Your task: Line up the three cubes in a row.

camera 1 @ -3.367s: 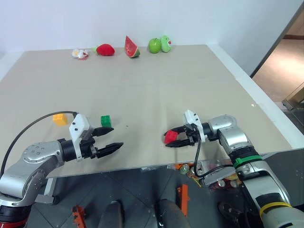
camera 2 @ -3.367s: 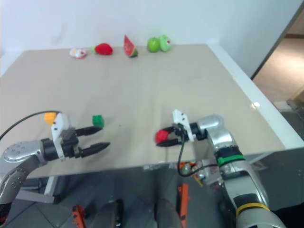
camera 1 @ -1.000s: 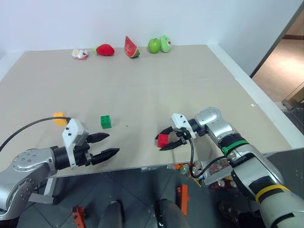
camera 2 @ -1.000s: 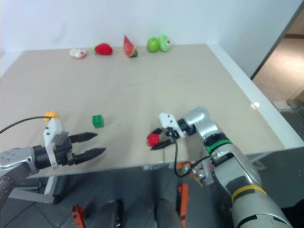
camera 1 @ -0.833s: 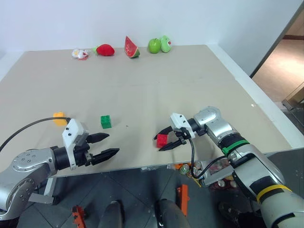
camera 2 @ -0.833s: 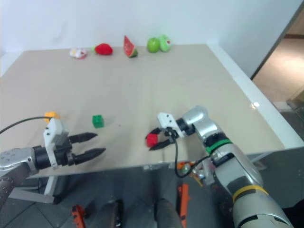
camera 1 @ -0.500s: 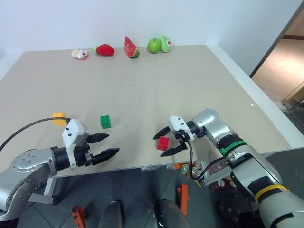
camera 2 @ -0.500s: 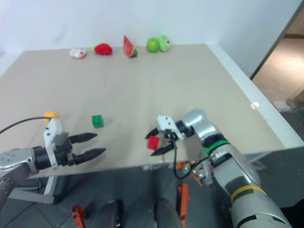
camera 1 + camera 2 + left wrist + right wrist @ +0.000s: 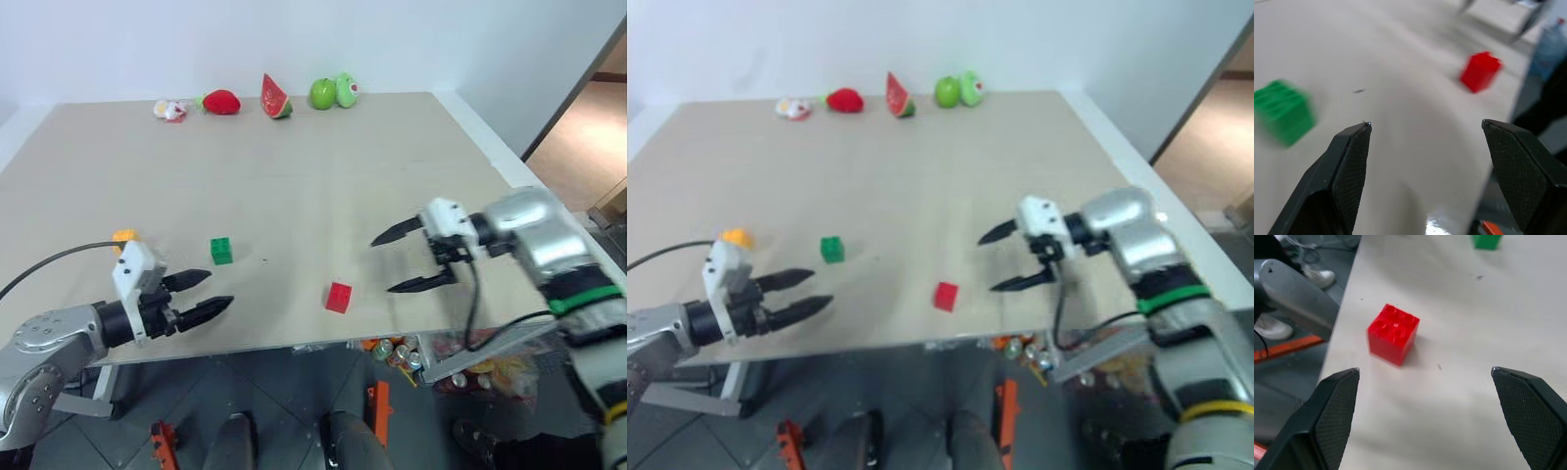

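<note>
Red cube [image 9: 339, 297] lies apart from right fingers [image 9: 390, 235] (spread wide).

I see bare worktop [image 9: 294, 176] all around the red cube [image 9: 339, 297], well apart from the green cube [image 9: 221, 251]; toy fruit [image 9: 276, 97] lines the far edge.

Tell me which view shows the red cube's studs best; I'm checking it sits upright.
The right wrist view: the red cube is large there, its four top studs plain. The left wrist view shows it smaller and side-on; both eye views show it tiny.
</note>
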You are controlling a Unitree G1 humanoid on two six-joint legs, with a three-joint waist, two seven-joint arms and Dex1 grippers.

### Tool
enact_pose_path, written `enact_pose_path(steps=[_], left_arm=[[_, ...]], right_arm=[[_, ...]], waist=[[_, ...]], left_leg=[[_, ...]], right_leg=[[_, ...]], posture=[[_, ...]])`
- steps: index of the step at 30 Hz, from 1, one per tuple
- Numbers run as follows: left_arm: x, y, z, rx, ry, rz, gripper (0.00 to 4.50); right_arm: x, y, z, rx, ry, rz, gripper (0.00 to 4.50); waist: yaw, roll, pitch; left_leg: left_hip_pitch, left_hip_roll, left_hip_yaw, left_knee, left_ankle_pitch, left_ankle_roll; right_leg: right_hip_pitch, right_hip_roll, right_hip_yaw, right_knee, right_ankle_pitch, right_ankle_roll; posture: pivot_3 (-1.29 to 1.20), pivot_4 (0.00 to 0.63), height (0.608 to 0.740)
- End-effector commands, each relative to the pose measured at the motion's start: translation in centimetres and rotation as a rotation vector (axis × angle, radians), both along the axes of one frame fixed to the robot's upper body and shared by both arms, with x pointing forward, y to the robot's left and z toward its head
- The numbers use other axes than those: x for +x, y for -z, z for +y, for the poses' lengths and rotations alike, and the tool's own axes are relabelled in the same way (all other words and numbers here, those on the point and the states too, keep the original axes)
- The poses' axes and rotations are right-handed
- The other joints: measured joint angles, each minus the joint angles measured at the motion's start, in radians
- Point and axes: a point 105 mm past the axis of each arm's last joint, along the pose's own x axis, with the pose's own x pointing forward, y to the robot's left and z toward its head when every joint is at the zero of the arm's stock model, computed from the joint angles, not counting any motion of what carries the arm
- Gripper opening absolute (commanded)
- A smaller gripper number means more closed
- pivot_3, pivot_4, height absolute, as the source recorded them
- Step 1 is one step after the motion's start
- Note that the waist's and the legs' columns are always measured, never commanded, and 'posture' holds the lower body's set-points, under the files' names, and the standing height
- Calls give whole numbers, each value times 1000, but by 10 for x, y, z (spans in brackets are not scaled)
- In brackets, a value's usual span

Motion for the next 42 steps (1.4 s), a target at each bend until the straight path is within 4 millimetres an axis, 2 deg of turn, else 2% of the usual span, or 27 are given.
enact_pose_path(steps=[1,4,9,12,19,24,36,42], left_arm=[[14,5,15,36,-99,-38,3750],[35,16,27,61,-210,-53,3750],[59,21,31,87,-274,-106,3750],[70,20,32,77,-285,-121,3750],[86,20,26,60,-233,-126,3750],[88,18,16,34,-130,-108,3750],[108,27,29,132,4,-36,3750],[117,26,13,118,91,-30,3750]], right_arm=[[-7,-12,7,84,-10,-14,4482],[11,-34,33,325,135,-59,4482],[7,-22,66,432,209,-16,4482],[7,-21,78,517,264,14,4482],[0,-18,83,580,306,46,4482],[-2,-18,81,580,318,48,4482],[-2,-19,76,581,347,39,4482],[-4,-20,77,582,349,41,4482]], waist=[[-6,0,0],[-6,1,0],[3,-1,-1],[7,-1,-1],[9,-1,-1],[10,-1,-1],[8,-1,-1],[8,-1,-1]], left_leg=[[0,0,0,0,0,0],[1,0,0,0,0,0],[0,0,-3,4,0,0],[-2,0,-3,6,0,0],[-3,0,0,7,0,0],[-3,1,-1,6,0,0],[-3,1,-1,6,0,0],[-3,1,-1,6,1,0]], right_leg=[[-1,1,0,0,1,-1],[-1,1,1,2,1,-1],[0,3,2,2,5,0],[0,3,2,2,5,1],[0,3,3,1,6,3],[0,3,3,1,6,3],[0,4,4,1,6,3],[0,4,4,1,6,3]], posture=[[0,150,740],[0,150,740],[0,150,740],[0,150,740],[0,150,740],[0,150,740],[0,150,740],[0,150,740]])
